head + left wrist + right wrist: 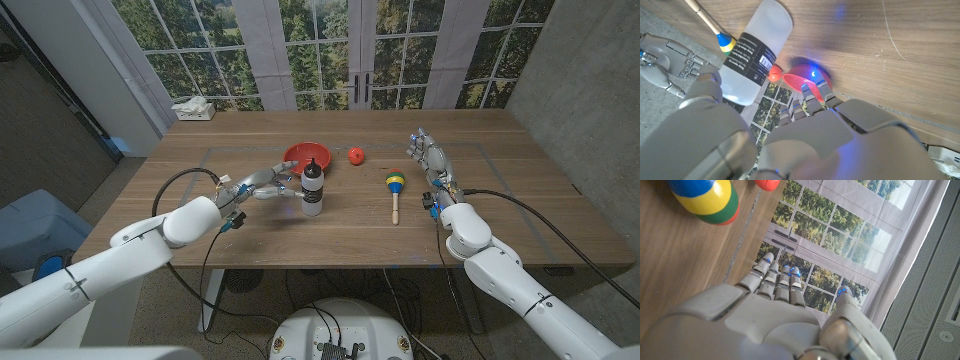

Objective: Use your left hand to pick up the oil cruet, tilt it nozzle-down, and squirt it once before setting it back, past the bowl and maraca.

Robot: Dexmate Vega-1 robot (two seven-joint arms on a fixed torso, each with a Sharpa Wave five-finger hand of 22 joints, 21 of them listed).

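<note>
The left hand (262,183) reaches over the table from the robot's left side, its fingers (283,166) spread and stretched toward the oil cruet (313,188). In the head view the fingertips lie just beside the bottle, some behind it and the thumb in front, but whether they touch it cannot be told. In the left wrist view the left hand (805,135) shows its back with the thumb (705,85) close against the cruet (755,50); a firm grasp is not shown, so the hand looks released and holds nothing.

The cruet stands upright on the wooden table (250,235), a clear bottle with a dark label and a dark cap, just in front of the red bowl (303,156). A small red ball (356,155) sits to the right of the bowl, apart from it. Further right lies the maraca (395,190), its coloured head pointing away from the robot and its wooden handle toward it.

The right hand (432,157) is raised above the table near the maraca, well apart from the cruet, fingers straight and together, holding nothing. In the right wrist view the right hand (775,315) points toward the windows (840,225), with the maraca head (705,200) close by. A white tissue box rests at the far left corner of the table.
</note>
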